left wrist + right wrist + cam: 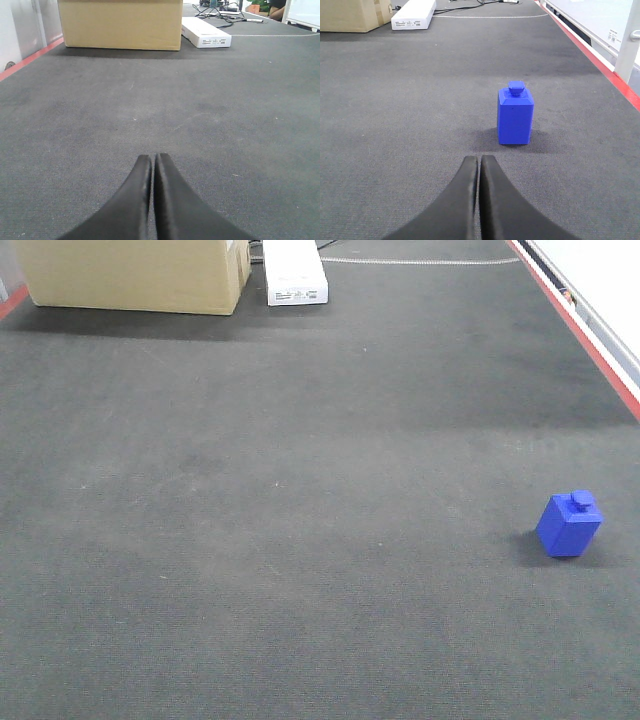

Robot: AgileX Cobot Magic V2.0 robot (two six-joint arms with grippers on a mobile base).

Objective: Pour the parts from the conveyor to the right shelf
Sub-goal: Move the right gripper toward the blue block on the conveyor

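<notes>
One of the parts, a bright-blue block (pixel 568 525) with a knob on top, stands upright on the dark conveyor (pixel 300 490) at the right. In the right wrist view the same block (pixel 515 117) sits just ahead and slightly right of my right gripper (pixel 479 159), which is shut with nothing in it and apart from the block. My left gripper (pixel 152 157) is also shut and empty, well above the bare belt (pixel 150 110). The right shelf is out of view.
A cardboard box (pixel 135 275) and a flat white box (pixel 295 272) lie at the belt's far end. A red strip (pixel 590 345) runs along the right edge, beside a white frame (pixel 630 40). Cables (pixel 220 12) lie behind the boxes.
</notes>
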